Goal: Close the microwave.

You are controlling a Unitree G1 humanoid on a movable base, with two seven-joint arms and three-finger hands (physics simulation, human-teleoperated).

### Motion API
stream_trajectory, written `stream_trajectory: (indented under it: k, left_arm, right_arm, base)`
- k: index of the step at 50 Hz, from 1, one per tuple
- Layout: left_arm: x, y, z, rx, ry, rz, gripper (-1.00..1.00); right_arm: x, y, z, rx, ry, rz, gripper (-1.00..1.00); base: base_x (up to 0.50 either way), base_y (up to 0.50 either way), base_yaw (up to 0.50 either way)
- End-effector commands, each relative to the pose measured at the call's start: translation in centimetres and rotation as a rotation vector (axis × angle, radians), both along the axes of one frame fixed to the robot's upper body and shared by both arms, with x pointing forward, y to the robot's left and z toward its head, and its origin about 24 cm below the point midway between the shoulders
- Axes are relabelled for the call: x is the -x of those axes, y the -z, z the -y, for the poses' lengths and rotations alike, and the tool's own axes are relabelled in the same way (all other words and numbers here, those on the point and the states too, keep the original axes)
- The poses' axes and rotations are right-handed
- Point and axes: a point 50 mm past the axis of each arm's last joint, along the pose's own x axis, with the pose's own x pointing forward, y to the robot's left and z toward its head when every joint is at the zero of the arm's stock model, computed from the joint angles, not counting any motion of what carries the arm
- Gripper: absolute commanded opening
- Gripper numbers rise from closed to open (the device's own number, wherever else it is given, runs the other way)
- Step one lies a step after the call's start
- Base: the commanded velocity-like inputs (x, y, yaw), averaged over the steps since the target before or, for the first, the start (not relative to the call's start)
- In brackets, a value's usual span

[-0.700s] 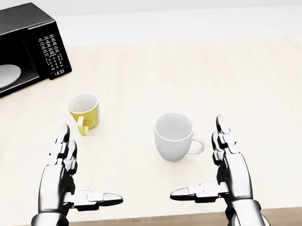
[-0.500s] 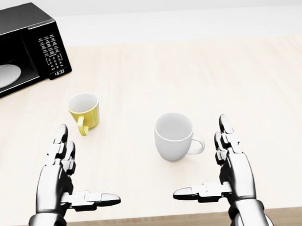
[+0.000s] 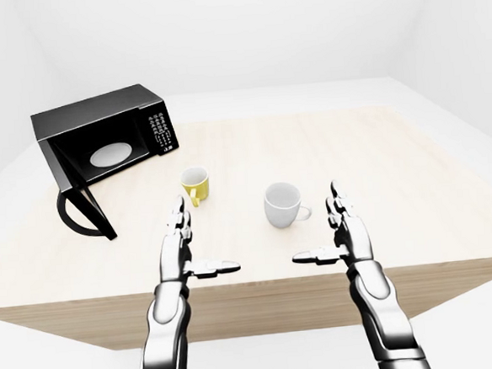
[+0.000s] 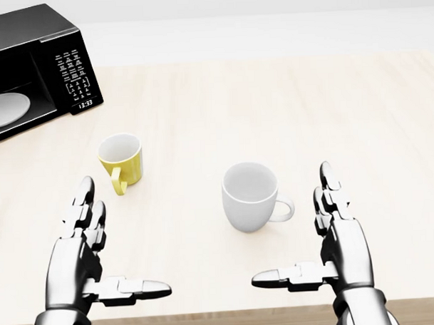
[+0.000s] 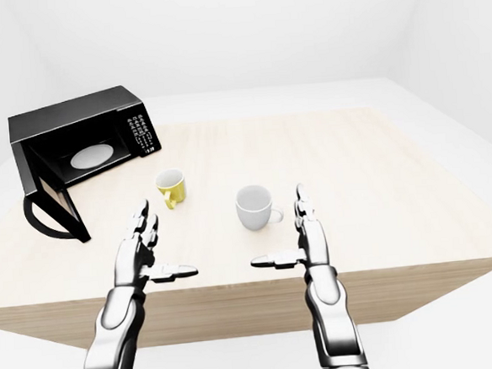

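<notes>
Black microwave (image 3: 108, 139) at the upper left of the left-eye view, standing upright on the pale wooden table near its left edge; door (image 3: 83, 204) swung wide open toward the table's edge, round white turntable plate visible inside, keypad panel on the right face

"What's carrying everything?"

"I see a pale wooden rectangular table (image 3: 379, 150). Taking the left-eye view, a black box-shaped microwave (image 3: 107, 131) sits on it at ten o'clock, its door (image 3: 83, 208) swung open toward the table's left edge."

"And nearer the middle?"

"A small yellow ceramic mug (image 4: 122, 159) stands upright, and at its four o'clock, apart from it, I see a larger white ceramic mug (image 4: 251, 196), also upright."
</notes>
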Motion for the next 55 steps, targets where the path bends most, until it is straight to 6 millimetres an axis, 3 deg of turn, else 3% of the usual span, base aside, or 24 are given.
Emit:
stream_trajectory:
  k: [1,10,24,33,55]
  left_arm:
    - [1.3,-2.2,-0.2,0.007,0.006,0.061,1.00]
    - [5.7,-8.2,-0.7,-0.014,-0.009,0.313,1.00]
    - [9.8,-12.2,-1.0,-0.017,-0.005,0.480,1.00]
    - [11.3,-13.4,-1.6,0.012,-0.008,0.535,1.00]
    - [11.1,-13.3,-1.6,-0.022,-0.025,0.529,1.00]
  right_arm:
    - [1.3,-2.4,0.1,0.040,0.016,0.067,1.00]
    - [5.1,-7.7,-0.2,0.088,0.013,0.291,1.00]
    - [8.4,-11.5,-0.5,0.104,0.012,0.446,1.00]
    - [8.8,-11.8,-0.7,0.108,0.017,0.459,1.00]
    - [8.9,-12.0,-0.7,0.127,0.032,0.467,1.00]
  base:
    - [0.00,0.00,0.00]
    - [0.00,0.00,0.00]
    - [0.00,0.00,0.00]
    - [0.00,0.00,0.00]
    - [0.00,0.00,0.00]
